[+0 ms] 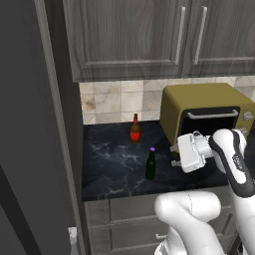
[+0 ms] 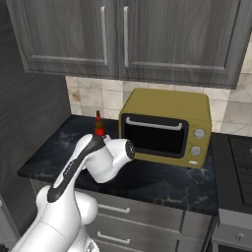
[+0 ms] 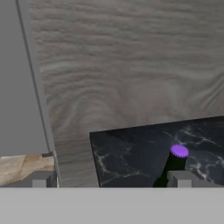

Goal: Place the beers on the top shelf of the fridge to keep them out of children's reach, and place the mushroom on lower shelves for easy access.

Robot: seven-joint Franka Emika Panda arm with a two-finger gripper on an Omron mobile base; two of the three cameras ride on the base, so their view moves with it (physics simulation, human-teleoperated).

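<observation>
in the left base view the green bottle (image 1: 150, 165) stands upright on the black counter (image 1: 114, 164), near its front edge, and the brown bottle (image 1: 135, 128) stands further back by the tiled wall, the two well apart. the gripper (image 1: 175, 155) hangs just right of the green bottle at about its height, not touching it, in front of the yellow oven (image 1: 206, 112); its fingers are hard to read here. the fridge (image 1: 30, 149) fills the left side as a dark wall, and no shelf or mushroom can be made out. in the right base view the arm's elbow covers most of the counter's left end; the brown bottle shows behind it, its neck, brown body and red label clear, and the oven sits close on the right. in the hand view the two fingertips (image 3: 40, 179) stand wide apart with nothing between them, and the green bottle's purple cap (image 3: 179, 151) sits just above the right tip rather than in the middle of the gap. that offset looks like the main risk: closing or advancing from here, the right finger would likely clip the slim bottle's neck and tip it toward the counter's front edge. the oven close behind also leaves little room to swing the wrist.
</observation>
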